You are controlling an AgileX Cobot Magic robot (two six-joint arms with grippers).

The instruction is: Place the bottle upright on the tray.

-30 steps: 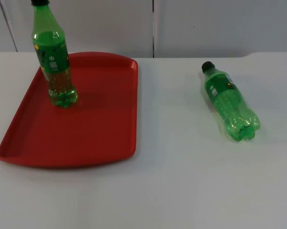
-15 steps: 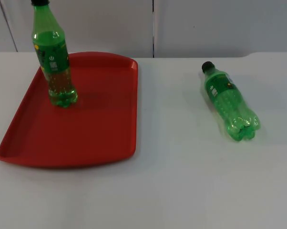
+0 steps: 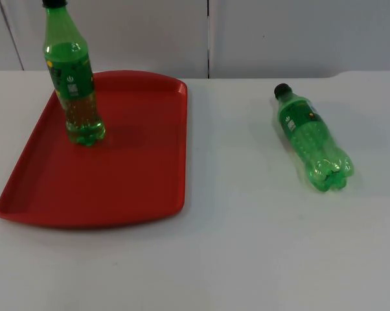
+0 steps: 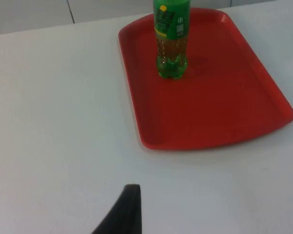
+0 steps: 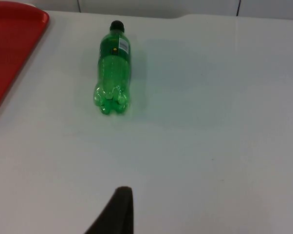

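Note:
A red tray [image 3: 137, 188] lies on the left half of the white table. One green bottle [image 3: 72, 84] with a black cap stands upright on the tray's far left part; the left wrist view has it too, as the standing bottle [image 4: 172, 39] on the tray [image 4: 234, 117]. A second green bottle [image 3: 310, 137] lies on its side on the table right of the tray, cap toward the wall. My left gripper [image 4: 124, 214] hangs over bare table, well short of the tray. My right gripper [image 5: 115, 212] hangs well back from the lying bottle [image 5: 113, 68].
The grey partition wall [image 3: 279, 32] closes the table's far edge. One end of the tray [image 5: 10, 48] is in the right wrist view. Bare white table surrounds the lying bottle and spreads in front of the tray.

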